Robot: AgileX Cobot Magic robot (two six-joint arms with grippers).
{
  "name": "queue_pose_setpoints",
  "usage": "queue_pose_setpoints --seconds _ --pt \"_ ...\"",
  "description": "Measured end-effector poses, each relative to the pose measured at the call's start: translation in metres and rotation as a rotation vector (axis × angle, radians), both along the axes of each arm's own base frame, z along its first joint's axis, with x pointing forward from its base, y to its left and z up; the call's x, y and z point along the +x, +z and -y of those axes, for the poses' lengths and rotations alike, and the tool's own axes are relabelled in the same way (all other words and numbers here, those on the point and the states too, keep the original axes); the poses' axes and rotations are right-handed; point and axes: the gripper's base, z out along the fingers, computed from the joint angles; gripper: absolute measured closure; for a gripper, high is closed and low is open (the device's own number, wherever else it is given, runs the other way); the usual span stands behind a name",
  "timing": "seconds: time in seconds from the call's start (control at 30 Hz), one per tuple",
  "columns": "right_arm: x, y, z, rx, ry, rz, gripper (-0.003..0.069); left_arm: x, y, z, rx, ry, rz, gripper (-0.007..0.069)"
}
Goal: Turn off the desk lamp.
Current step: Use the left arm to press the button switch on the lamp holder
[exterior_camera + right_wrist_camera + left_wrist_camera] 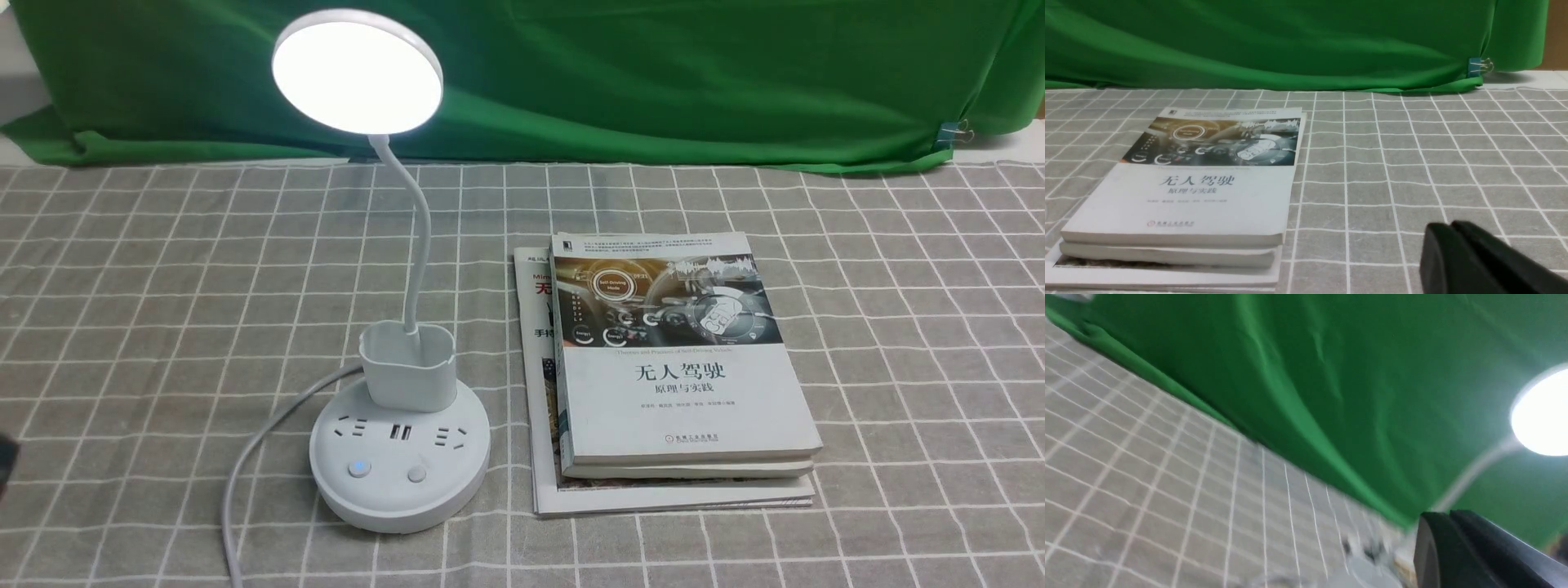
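Observation:
The white desk lamp [399, 457] stands left of centre on the checked cloth. Its round disc head [357, 70] is lit. Its thin neck rises from a small cup [408, 366] on the round base. The base carries sockets and two buttons [357, 468], the left one glowing blue. In the blurred left wrist view the lit head [1543, 412] shows far from my left gripper [1447, 516], which is shut and empty. A dark bit of the left arm [5, 461] shows at the front view's left edge. My right gripper [1449, 226] is shut and empty over bare cloth, right of the books.
A stack of books [669, 367] lies right of the lamp, also in the right wrist view [1184, 192]. The lamp's white cord [245, 465] runs off the base toward the front left. A green backdrop [571, 73] hangs behind the table.

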Motion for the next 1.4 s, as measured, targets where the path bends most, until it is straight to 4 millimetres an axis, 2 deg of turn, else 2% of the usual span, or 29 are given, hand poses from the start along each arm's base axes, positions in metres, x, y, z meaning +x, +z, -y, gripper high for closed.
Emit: queue_pose_setpoints --seconds 0.07,0.13,0.2,0.23,0.27,0.3,0.33,0.43,0.5,0.53,0.57,0.7,0.8,0.97,1.13,1.4 --pt "0.000 0.000 0.000 0.000 0.000 0.000 0.0623 0.005 0.014 0.004 0.065 -0.047 -0.088 0.0624" --pt "0.000 0.000 0.000 0.000 0.000 0.000 0.0623 0.021 0.036 0.008 0.192 -0.126 -0.296 0.0624" --pt "0.000 0.000 0.000 0.000 0.000 0.000 0.0623 0.037 0.038 0.008 0.265 -0.164 -0.459 0.0624" --pt "0.000 0.000 0.000 0.000 0.000 0.000 0.0623 0.036 0.040 0.008 0.273 -0.166 -0.463 0.0624" --pt "0.000 0.000 0.000 0.000 0.000 0.000 0.0623 0.052 0.038 0.008 0.328 -0.204 -0.605 0.0624" --pt "0.000 0.000 0.000 0.000 0.000 0.001 0.0623 0.060 0.037 0.008 0.366 -0.236 -0.677 0.0624" --pt "0.000 0.000 0.000 0.000 0.000 0.001 0.0623 0.078 0.035 0.009 0.399 -0.284 -0.780 0.0624" --pt "0.000 0.000 0.000 0.000 0.000 0.001 0.0623 0.102 0.029 0.015 0.424 -0.361 -0.882 0.0624" --pt "0.000 0.000 0.000 0.000 0.000 0.001 0.0623 0.125 0.016 0.027 0.459 -0.447 -0.967 0.0624" --pt "0.000 0.000 0.000 0.000 0.000 0.001 0.0623 0.126 0.017 0.027 0.461 -0.446 -0.964 0.0624" --pt "0.000 0.000 0.000 0.000 0.000 0.001 0.0623 0.141 0.005 0.041 0.504 -0.507 -1.017 0.0624" --pt "0.000 0.000 0.000 0.000 0.000 0.001 0.0623 0.157 -0.005 0.075 0.570 -0.578 -1.070 0.0624" --pt "0.000 0.000 0.000 0.000 0.000 0.000 0.0622 0.164 -0.005 0.109 0.608 -0.626 -1.071 0.0624" --pt "0.000 0.000 0.000 0.000 0.000 0.000 0.0622 0.171 -0.005 0.153 0.642 -0.657 -1.054 0.0624" --pt "0.000 0.000 0.000 0.000 0.000 0.000 0.0622 0.181 -0.018 0.166 0.638 -0.646 -1.049 0.0624" --pt "0.000 0.000 0.000 0.000 0.000 0.000 0.0622 0.194 -0.039 0.168 0.656 -0.604 -1.062 0.0624"
